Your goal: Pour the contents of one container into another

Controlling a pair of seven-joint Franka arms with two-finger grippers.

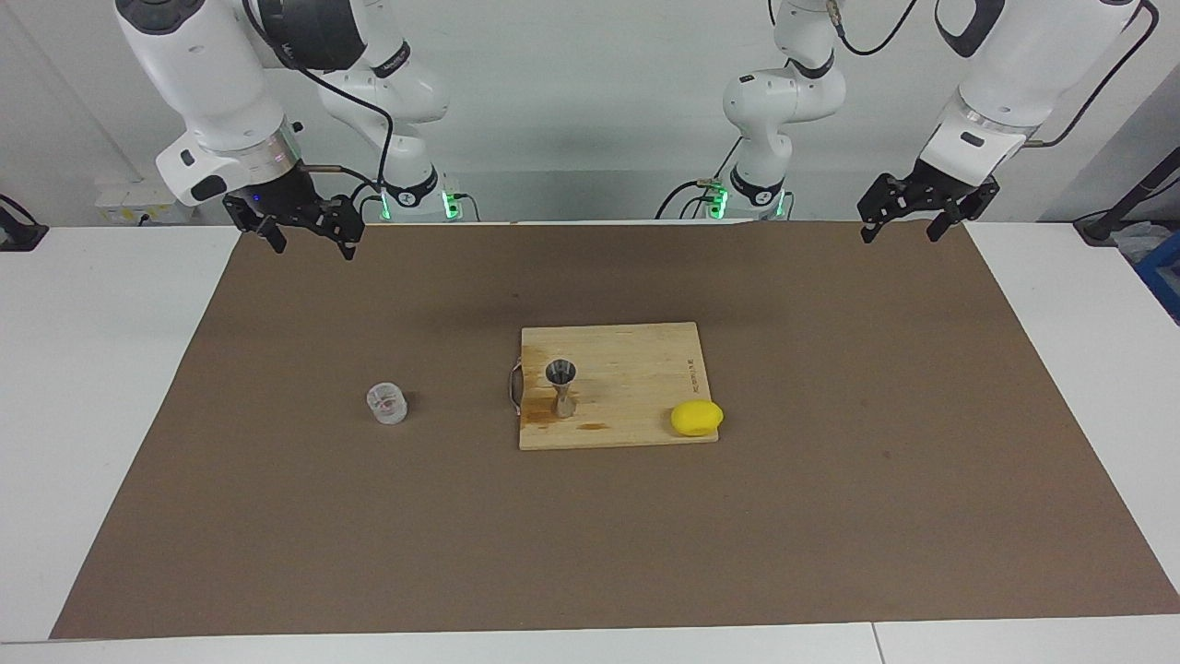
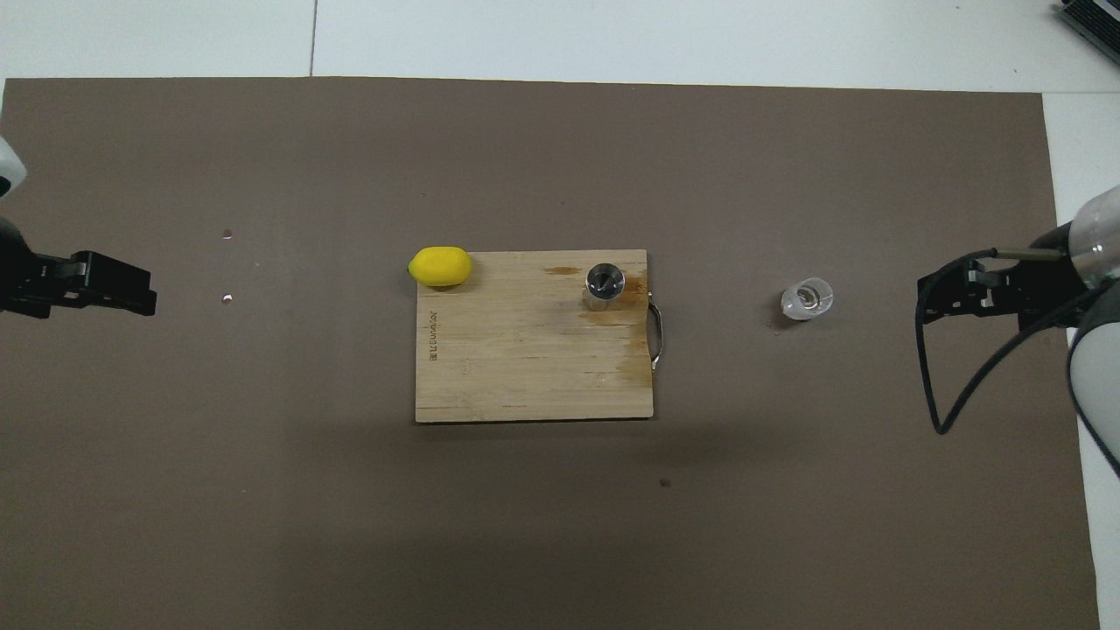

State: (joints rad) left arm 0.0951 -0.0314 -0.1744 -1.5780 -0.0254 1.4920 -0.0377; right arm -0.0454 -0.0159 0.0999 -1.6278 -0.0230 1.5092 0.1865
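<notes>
A small clear cup (image 1: pixel 387 403) stands on the brown mat beside the cutting board, toward the right arm's end of the table; it also shows in the overhead view (image 2: pixel 807 299). A metal hourglass jigger (image 1: pixel 561 389) stands upright on the wooden cutting board (image 1: pixel 636 364) near its handle end, also seen from overhead (image 2: pixel 605 286). My right gripper (image 1: pixel 312 247) is open and empty, raised over the mat's right-arm end, apart from the cup; overhead it shows too (image 2: pixel 941 302). My left gripper (image 1: pixel 901 236) is open and empty, waiting raised over the mat's other end (image 2: pixel 131 297).
A yellow lemon (image 1: pixel 696 418) lies at the board's corner farther from the robots, toward the left arm's end (image 2: pixel 440 266). The board (image 2: pixel 525 367) has a metal handle (image 2: pixel 658 332) on its edge facing the cup. The brown mat (image 1: pixel 830 516) covers most of the table.
</notes>
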